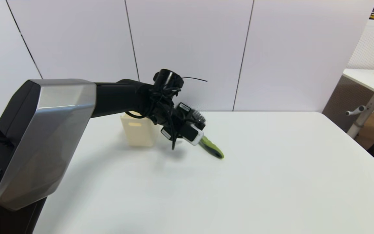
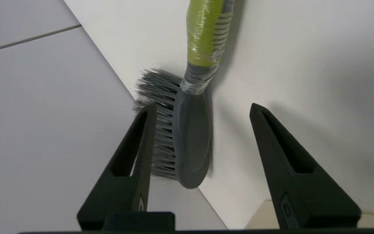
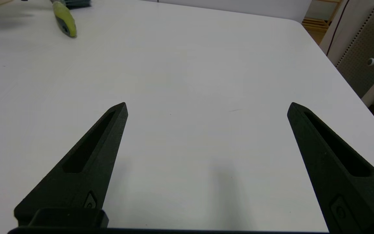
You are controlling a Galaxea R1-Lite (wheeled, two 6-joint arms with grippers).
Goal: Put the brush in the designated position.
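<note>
The brush (image 1: 210,147) lies on the white desk (image 1: 271,182) close to its far edge, a little left of the middle, bristles turned toward the wall panels (image 1: 187,48) and the lime-green handle slanting back toward the near right. In the left wrist view its dark grey oval head (image 2: 192,143) sits between the two black fingers, on its side, with the grey-black bristles (image 2: 159,107) pointing at the wall; one fingertip (image 2: 149,112) overlaps the bristles, while the other finger (image 2: 261,113) stands clear of the head with bare desk between them. So the left gripper (image 2: 201,109) is spread wide around the head, clamping nothing (whether that near finger truly touches the bristles, I cannot tell).

The left arm (image 1: 118,97) reaches across from the left with its wrist down over the brush head, hiding most of it from the head camera. Just beside the wrist, toward the far left corner, stands a cream bin (image 1: 138,131), upright, apart from the brush.

The right gripper (image 3: 206,107) hangs low over the bare near right part of the desk, fingers wide apart, well away from the brush, whose handle end (image 3: 64,20) shows in the distance.
</note>
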